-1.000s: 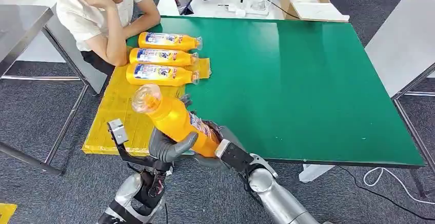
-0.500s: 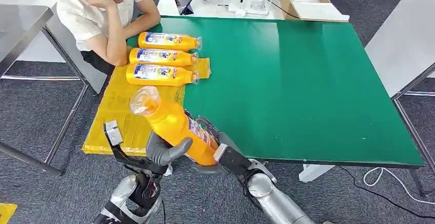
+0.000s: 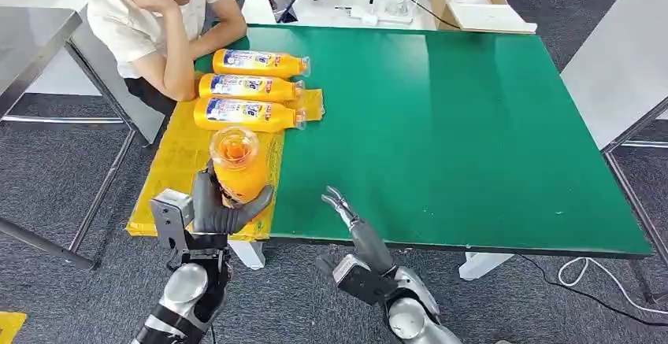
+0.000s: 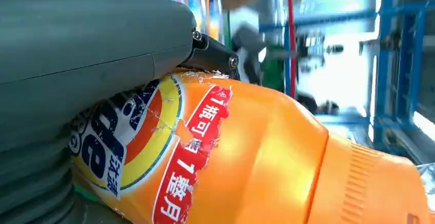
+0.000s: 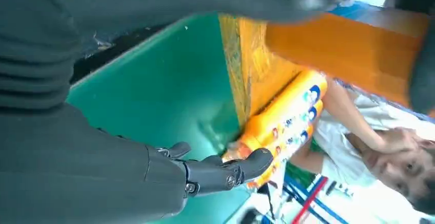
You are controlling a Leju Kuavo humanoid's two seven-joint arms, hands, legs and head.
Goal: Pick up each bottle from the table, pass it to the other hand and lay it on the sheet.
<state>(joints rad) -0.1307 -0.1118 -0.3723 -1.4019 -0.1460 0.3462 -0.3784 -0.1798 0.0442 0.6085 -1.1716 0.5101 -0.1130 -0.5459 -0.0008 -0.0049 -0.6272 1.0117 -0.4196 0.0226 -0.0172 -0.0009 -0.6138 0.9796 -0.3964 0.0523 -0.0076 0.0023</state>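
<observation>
Handed over since earlier frame: bottle [image 3: 235, 167] now gripped in left hand [image 3: 214, 206], cap toward camera, long axis near upright, above yellow sheet [image 3: 169, 175] just ahead. Right hand [image 3: 346, 214] released, fingers spread, empty, over counter [image 3: 457, 139] edge.

At lower left of the head view, a dark grey hand [image 3: 217, 206] wraps an orange bottle [image 3: 235, 167] with a clear, pale cap; its label — blue, white and yellow, with a red strip of white characters — is torn. Three more orange bottles [image 3: 250, 90] with blue-and-white labels lie at upper left on a yellow sheet [image 3: 177, 172]. The table [image 3: 473, 131] is plain deep green — the floor [image 3: 71, 163] speckled grey.
</observation>
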